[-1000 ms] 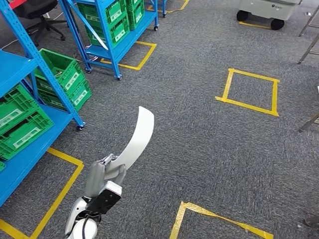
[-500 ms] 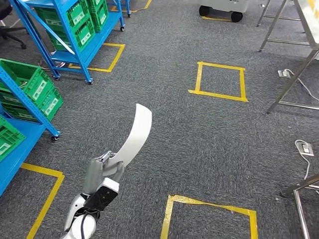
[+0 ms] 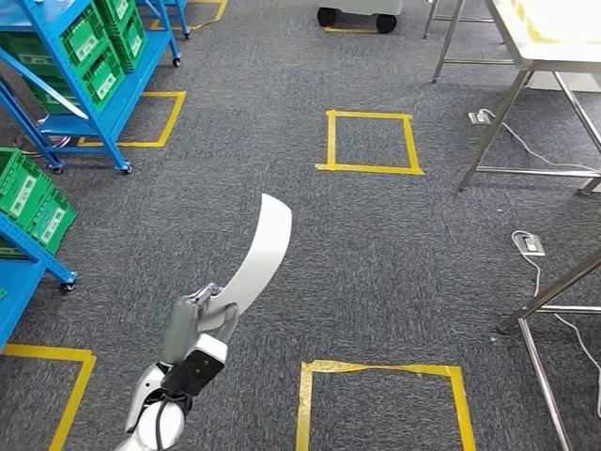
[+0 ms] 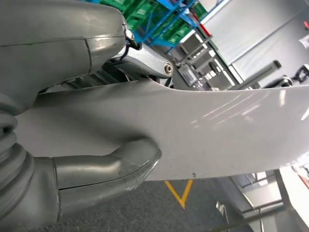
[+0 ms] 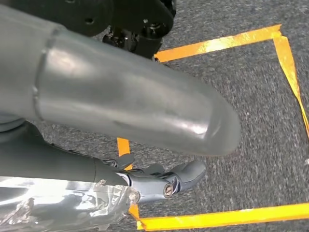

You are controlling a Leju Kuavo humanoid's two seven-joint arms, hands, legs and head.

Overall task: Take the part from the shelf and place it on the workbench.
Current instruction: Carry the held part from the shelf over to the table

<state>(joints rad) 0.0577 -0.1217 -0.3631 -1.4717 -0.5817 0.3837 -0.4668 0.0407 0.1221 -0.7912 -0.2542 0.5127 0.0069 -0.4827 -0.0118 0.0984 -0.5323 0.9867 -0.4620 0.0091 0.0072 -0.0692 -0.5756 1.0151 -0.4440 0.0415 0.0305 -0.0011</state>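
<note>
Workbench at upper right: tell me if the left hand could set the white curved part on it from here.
Probably not yet. The left hand holds the white curved part over open carpet; the workbench stands well off across the floor.

Glossy smooth part [image 3: 259,256], rough carpet [image 3: 382,244]

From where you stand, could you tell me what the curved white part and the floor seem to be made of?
The curved part, held by the left hand, looks like smooth, glossy painted plastic or metal: light streaks reflect on it. The floor looks like grey short-pile carpet with a speckled matte weave.
</note>
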